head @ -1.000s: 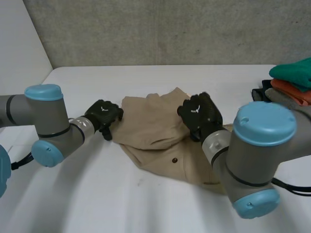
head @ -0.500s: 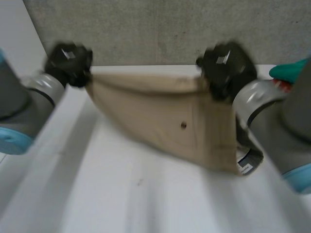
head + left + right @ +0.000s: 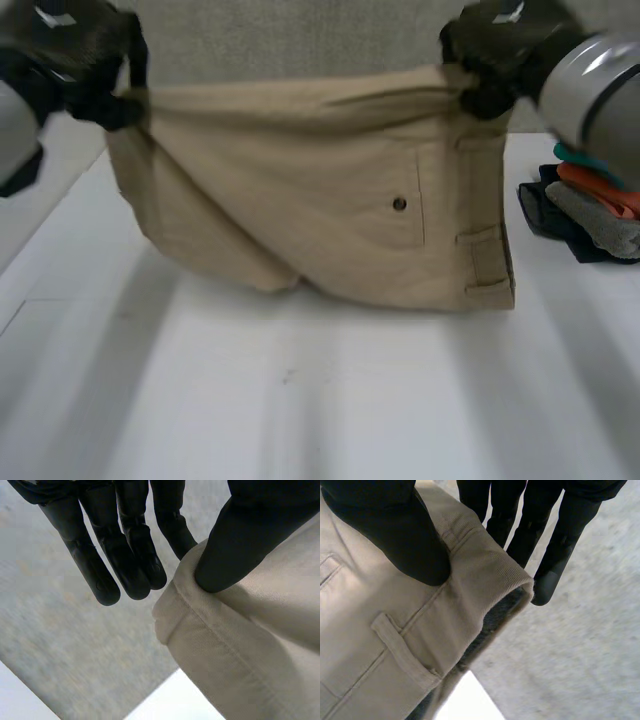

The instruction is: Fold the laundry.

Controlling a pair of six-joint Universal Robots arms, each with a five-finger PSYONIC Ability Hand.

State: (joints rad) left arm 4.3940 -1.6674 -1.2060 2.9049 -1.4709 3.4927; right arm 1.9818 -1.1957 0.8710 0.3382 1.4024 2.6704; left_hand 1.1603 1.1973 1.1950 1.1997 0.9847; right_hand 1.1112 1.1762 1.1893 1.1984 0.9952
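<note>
Head view: left hand (image 3: 85, 60) and right hand (image 3: 500, 45) each pinch a top corner of the tan shorts (image 3: 300, 210), stretched between them; thumb-tip grips may slip, dropping one side.

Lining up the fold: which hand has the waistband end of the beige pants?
The right hand: its thumb and fingers pinch the beige pants beside a belt loop. The left hand pinches a plain hemmed corner, no loops.
</note>
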